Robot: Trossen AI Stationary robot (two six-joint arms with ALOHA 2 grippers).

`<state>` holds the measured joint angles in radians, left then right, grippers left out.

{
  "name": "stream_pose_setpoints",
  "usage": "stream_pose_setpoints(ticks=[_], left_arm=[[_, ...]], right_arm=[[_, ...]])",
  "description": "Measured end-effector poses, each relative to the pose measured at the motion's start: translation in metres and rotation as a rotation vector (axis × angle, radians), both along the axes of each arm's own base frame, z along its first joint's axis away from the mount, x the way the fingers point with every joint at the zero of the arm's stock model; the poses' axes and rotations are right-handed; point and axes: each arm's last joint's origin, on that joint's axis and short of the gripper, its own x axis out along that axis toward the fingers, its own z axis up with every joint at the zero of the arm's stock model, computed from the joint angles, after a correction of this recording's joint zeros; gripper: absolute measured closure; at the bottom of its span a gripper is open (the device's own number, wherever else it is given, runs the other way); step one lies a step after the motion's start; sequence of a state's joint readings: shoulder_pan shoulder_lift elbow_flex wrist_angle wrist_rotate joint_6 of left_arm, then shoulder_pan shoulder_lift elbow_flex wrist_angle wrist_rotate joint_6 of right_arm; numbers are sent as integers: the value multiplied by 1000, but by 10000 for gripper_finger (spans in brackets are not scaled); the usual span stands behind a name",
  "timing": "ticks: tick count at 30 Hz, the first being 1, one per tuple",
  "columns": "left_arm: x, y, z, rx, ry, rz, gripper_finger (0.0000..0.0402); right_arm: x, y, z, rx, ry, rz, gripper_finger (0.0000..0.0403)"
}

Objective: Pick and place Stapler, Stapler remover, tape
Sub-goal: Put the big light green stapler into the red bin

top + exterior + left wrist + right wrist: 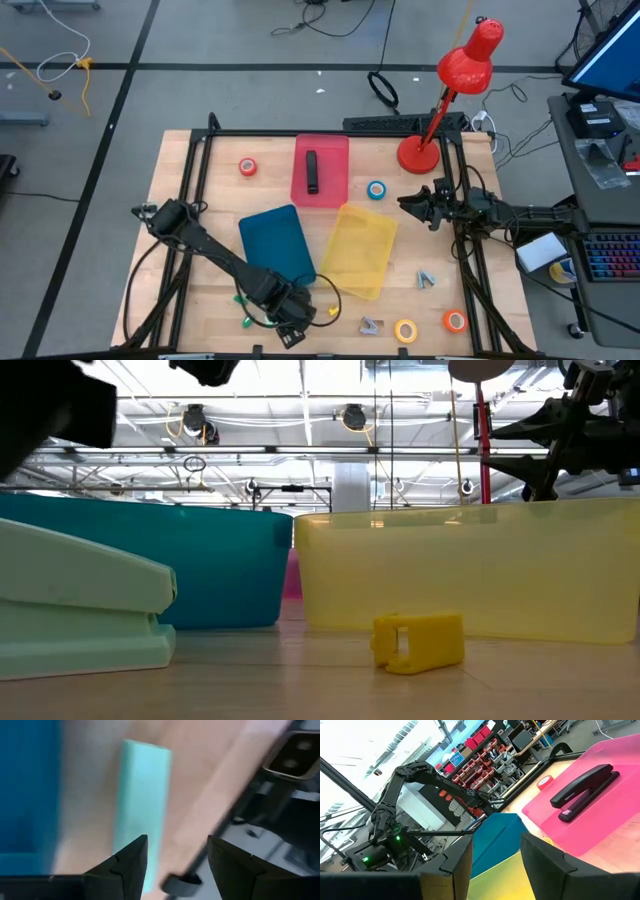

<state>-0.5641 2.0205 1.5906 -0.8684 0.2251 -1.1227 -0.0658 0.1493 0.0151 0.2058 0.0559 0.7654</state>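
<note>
A mint-green stapler [141, 800] lies flat on the wood beside the teal tray [277, 245], near the table's near edge; it also shows in the low view [80, 610]. My left gripper [177, 852] hovers over it, open, one finger above its edge; in the high view the gripper [292, 325] hides it. A black stapler [312, 172] lies in the pink tray [335, 185]. Tape rolls lie on the table: red-orange [247, 167], blue [376, 190], yellow [405, 330], orange [455, 321]. Two staple removers [427, 280] [371, 325] lie near the yellow tray [360, 250]. My right gripper [415, 205] waits open, in the air.
A red desk lamp [420, 153] stands at the far right corner. Small green bits [243, 322] and a yellow bit [333, 312] lie by the near edge; the yellow one shows in the low view [420, 640]. A black frame [200, 160] borders the table.
</note>
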Motion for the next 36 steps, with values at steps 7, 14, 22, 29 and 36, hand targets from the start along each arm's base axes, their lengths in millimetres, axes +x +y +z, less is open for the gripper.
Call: stream_pose_setpoints(ticks=[7, 14, 22, 29, 36], left_arm=[[1, 13, -2, 78, -2, -85, 199], [6, 21, -2, 87, -20, -120, 199], [8, 24, -2, 41, 8, -77, 199], [8, 22, -1, 7, 15, -87, 197], [8, 21, -1, 5, 7, -94, 151]], right_arm=[[0, 0, 0, 0, 0, 0, 245], [0, 0, 0, 0, 0, 0, 245], [0, 0, 0, 0, 0, 0, 245], [0, 0, 0, 0, 0, 0, 245], [0, 0, 0, 0, 0, 0, 245]])
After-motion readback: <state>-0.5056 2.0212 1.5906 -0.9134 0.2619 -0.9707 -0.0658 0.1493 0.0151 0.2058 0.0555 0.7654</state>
